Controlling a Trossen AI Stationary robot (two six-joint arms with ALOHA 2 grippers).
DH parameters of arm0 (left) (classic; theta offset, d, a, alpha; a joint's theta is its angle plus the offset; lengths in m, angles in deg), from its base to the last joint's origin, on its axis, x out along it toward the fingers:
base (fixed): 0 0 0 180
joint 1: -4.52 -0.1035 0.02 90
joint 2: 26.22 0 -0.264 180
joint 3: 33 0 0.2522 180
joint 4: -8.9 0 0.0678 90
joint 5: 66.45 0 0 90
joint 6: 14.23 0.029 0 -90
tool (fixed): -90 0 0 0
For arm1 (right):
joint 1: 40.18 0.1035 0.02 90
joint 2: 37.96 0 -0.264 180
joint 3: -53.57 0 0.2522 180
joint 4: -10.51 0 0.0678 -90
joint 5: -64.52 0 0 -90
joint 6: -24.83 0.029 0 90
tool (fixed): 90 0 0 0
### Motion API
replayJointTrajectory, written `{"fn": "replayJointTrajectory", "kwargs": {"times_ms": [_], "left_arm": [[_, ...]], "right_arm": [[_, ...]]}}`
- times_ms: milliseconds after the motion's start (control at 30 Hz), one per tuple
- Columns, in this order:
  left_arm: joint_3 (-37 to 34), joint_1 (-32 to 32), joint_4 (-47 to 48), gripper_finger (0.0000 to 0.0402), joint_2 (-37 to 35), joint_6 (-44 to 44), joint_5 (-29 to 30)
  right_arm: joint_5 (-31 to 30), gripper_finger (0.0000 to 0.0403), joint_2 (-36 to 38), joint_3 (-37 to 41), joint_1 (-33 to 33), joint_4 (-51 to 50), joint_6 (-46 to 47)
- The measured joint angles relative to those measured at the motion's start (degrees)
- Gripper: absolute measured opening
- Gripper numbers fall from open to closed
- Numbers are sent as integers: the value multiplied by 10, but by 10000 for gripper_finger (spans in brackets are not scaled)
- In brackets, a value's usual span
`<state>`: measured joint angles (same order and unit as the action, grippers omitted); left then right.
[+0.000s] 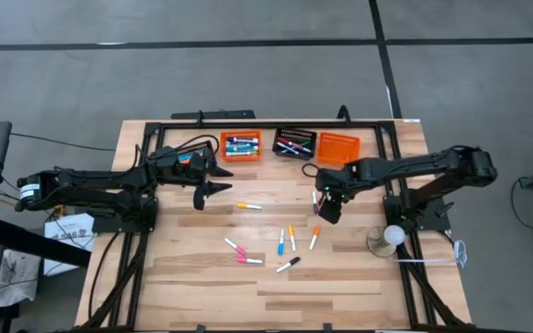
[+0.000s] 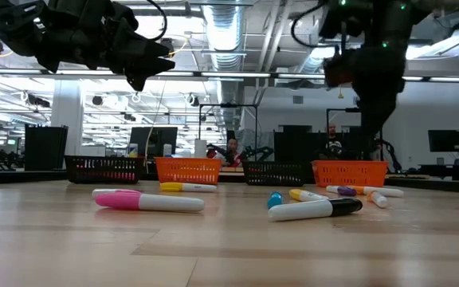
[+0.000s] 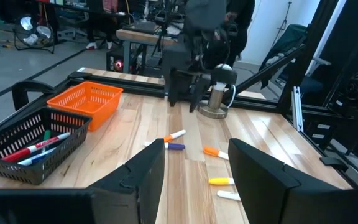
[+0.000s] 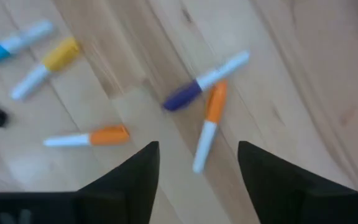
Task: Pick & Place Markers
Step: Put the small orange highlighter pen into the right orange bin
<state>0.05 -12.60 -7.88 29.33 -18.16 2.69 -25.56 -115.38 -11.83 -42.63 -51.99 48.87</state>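
Several markers lie loose on the wooden table (image 1: 202, 296): two yellow ones (image 1: 248, 205), two pink ones (image 1: 236, 247), a blue one (image 1: 280, 242), orange ones (image 1: 291, 237) and a black one (image 1: 288, 265). My right gripper (image 1: 327, 211) points down, open, just above a purple marker (image 4: 191, 90) and an orange marker (image 4: 209, 124) that lie crossed on the table; it touches neither. My left gripper (image 1: 213, 190) hangs level and open above the table's left half, with nothing between its fingers (image 3: 143, 180).
Along the far edge stand an orange basket (image 1: 240, 145) with markers in it, a black basket (image 1: 293, 142) with markers in it and another orange basket (image 1: 338, 148). A metal stand with a white ball (image 1: 391, 239) stands near the right arm's base.
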Motion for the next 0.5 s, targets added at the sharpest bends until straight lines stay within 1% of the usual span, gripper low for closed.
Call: {"fn": "replayJointTrajectory", "kwargs": {"times_ms": [100,200,367,500], "left_arm": [[0,0,-4,177,0,0,0],[0,0,-4,177,0,0,0],[0,0,-4,177,0,0,0],[0,0,-4,177,0,0,0]], "right_arm": [[-2,224,-31,0,0,-1,0],[-4,229,-68,0,0,3,-4],[-20,221,-121,0,-6,1,-24],[-11,212,-146,0,-18,18,-56]]}}
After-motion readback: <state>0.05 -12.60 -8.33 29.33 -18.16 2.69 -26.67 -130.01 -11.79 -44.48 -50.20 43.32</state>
